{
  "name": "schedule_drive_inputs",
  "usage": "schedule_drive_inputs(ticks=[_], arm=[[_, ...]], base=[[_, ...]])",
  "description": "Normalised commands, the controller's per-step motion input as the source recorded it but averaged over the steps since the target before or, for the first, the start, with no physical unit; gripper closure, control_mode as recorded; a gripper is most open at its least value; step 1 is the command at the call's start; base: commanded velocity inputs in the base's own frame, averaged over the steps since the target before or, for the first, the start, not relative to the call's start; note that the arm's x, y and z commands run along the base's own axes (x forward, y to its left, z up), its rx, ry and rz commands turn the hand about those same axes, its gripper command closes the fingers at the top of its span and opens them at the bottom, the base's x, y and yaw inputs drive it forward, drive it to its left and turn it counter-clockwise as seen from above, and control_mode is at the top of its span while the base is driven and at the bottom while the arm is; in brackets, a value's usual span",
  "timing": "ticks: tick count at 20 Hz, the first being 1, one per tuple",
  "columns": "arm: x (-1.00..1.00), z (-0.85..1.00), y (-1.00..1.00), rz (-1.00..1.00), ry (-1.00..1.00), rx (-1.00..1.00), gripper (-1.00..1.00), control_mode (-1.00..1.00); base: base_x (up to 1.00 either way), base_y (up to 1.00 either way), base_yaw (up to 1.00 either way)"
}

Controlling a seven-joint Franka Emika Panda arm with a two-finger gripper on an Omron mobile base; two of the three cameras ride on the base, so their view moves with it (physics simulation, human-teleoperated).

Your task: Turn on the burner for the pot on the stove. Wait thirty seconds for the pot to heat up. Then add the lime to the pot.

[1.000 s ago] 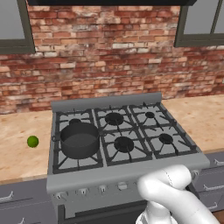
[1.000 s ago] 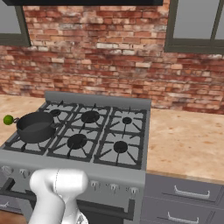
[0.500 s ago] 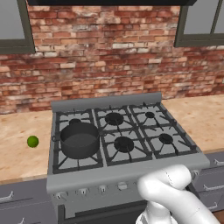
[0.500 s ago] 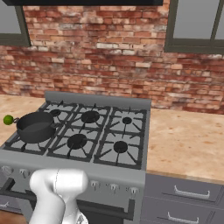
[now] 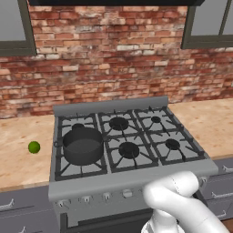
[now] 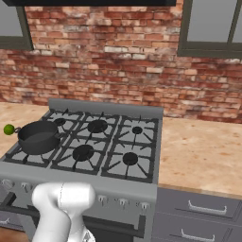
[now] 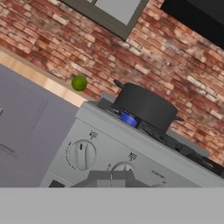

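The dark grey pot (image 5: 83, 144) (image 6: 38, 137) (image 7: 146, 106) stands on the front left grate of the stove (image 5: 100, 183) (image 6: 118, 185). In the hand view a blue flame burns at the burner (image 7: 128, 118) under the pot. The lime (image 5: 34, 147) (image 6: 8, 129) (image 7: 79, 83) lies on the wooden counter left of the stove, apart from the pot. My gripper (image 7: 111, 178) is shut with nothing in it. It sits low in front of the stove's knob row, right before the second knob (image 7: 123, 167); the leftmost knob (image 7: 82, 154) is beside it.
The other grates (image 5: 136, 136) carry nothing. Wooden counter (image 5: 209, 123) runs both sides of the stove, with grey drawers (image 6: 203, 212) below and a brick wall (image 5: 113, 59) behind. My white arm (image 5: 177, 200) bends in front of the stove.
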Motion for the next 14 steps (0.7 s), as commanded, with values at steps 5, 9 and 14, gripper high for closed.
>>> schedule_drive_inputs(ticks=[5,9,14], arm=[[0.00,0.00,0.00,0.01,0.00,0.00,1.00,-1.00],[0.00,0.00,0.00,0.02,0.00,0.00,1.00,-1.00],[0.00,0.00,0.00,0.02,0.00,0.00,1.00,-1.00]], base=[[0.00,0.00,0.00],[0.00,0.00,0.00],[0.00,0.00,0.00]])
